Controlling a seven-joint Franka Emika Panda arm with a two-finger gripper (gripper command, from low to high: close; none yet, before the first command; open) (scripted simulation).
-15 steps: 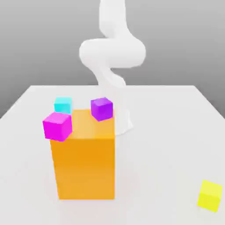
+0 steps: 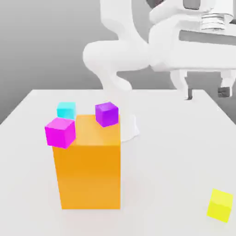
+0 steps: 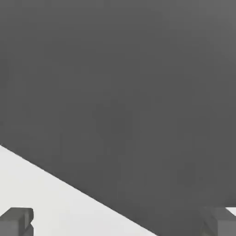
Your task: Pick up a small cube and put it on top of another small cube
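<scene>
End effector (image 2: 207, 93) spread wide, its two fingers well apart and nothing gripped between them, is seen raised over the surface (image 2: 161, 152) at the exterior view's right. Nothing is touched by either fingertip. In the hand view, a fingertip (image 3: 17, 222) is set near a pale stretch of the surface, with a broad dark area beyond.

Yellow cube (image 2: 220, 205), the one to be lifted, is seen on the surface below the end effector in the exterior view, near that view's right edge and well apart from the other blocks. Orange block (image 2: 88, 177), tall and upright, is placed toward the exterior view's left. Purple cube (image 2: 107, 114) is pictured at the block's upper right corner, magenta cube (image 2: 61, 132) at its upper left, and cyan cube (image 2: 66, 110) just behind the magenta one; whether any of the three is borne by the block cannot be told for certain.

No part of the stacking is judged complete: the yellow cube is ungripped and no small cube is seen stacked on another. Left to be done are the approach, the grasp, the lift, the placing on a second small cube and the release. Which cube is meant as the base cannot be told.
</scene>
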